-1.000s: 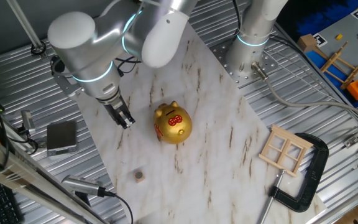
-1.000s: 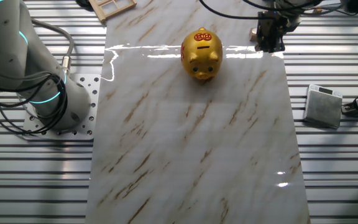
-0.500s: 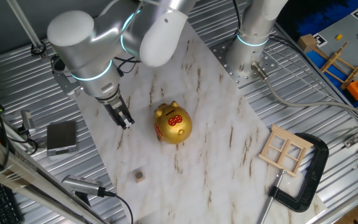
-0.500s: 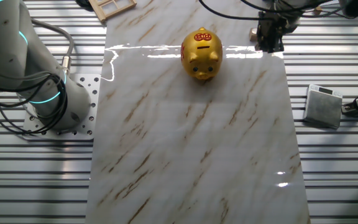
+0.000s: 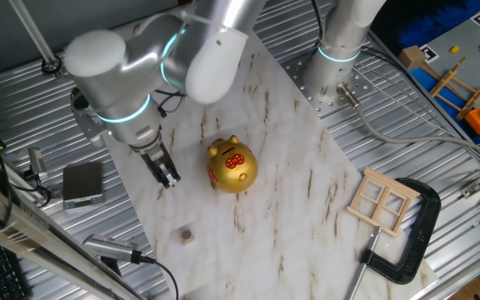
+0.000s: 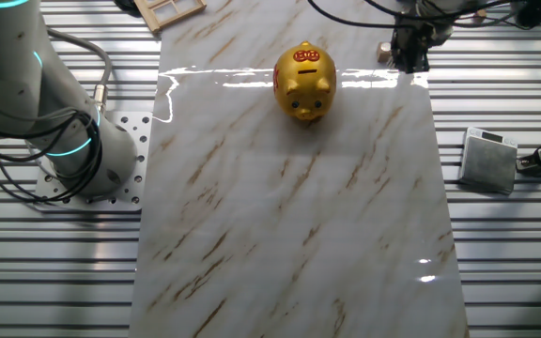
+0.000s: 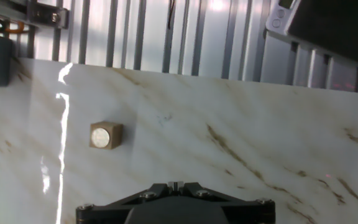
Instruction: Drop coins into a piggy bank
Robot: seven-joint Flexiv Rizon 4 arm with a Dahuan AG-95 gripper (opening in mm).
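Coin [image 5: 187,237] lies flat on a small wooden block on the marble slab [image 5: 290,167], near its edge and well apart from the gold piggy bank [image 5: 231,165]. My claw [image 5: 167,177] hangs above the slab between the two, holding nothing; my fingers are closed. In my hand view the coin [image 7: 105,135] sits off to the left, not under my fingers. To do this well, I judge I should centre it first, spread wide, come down straight and pinch its edges, since so thin a token could easily skid away.
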